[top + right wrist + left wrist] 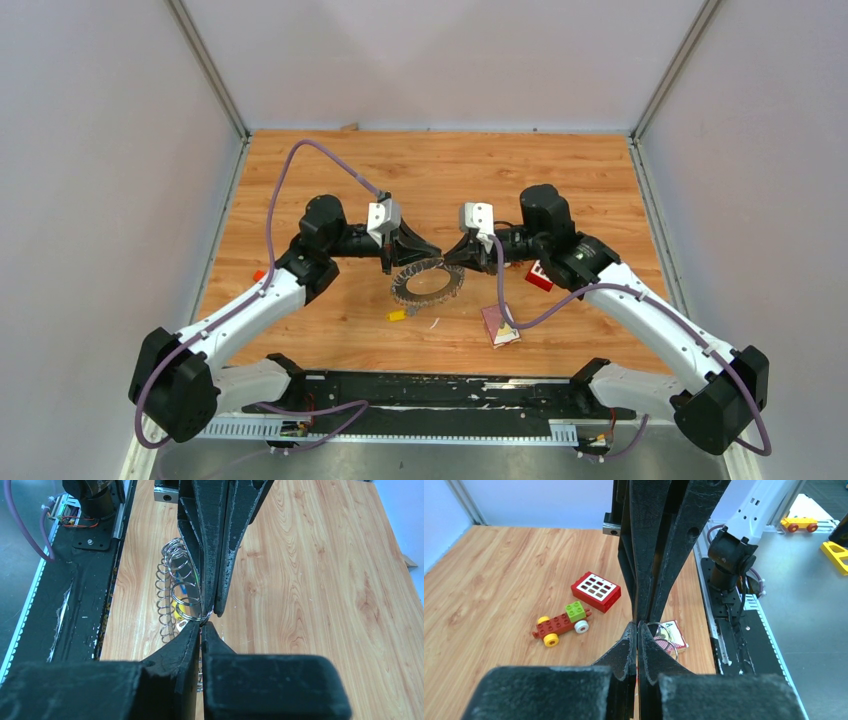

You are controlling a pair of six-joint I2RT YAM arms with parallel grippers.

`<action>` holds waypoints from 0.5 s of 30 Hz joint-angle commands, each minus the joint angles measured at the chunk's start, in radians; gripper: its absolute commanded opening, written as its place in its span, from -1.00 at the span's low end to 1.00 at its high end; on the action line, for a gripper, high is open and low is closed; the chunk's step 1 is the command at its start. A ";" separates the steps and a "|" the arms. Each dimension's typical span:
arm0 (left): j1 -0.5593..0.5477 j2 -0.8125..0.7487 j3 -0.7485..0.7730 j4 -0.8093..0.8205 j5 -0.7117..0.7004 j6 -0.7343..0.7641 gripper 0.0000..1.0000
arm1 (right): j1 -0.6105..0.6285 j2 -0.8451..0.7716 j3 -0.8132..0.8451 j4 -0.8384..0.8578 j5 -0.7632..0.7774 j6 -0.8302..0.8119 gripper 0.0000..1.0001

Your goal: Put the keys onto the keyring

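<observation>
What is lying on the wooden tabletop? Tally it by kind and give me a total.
Yellow-headed key: 1
Red block: 2
Toy car: 1
Pink card: 1
Total: 5
Not counted: a small silver bit near the key, too small to name.

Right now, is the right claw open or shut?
Shut. In the right wrist view, the right claw has both fingers pressed together at the tips, pinching the keyring wire.
</observation>
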 commanded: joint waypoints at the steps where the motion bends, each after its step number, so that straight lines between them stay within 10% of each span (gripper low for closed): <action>1: -0.004 -0.021 -0.002 0.054 -0.007 0.008 -1.00 | 0.007 -0.015 -0.002 0.050 -0.007 0.003 -0.88; 15: -0.003 -0.032 -0.019 0.060 0.025 0.016 -1.00 | 0.006 -0.014 -0.001 0.063 0.042 0.016 -0.70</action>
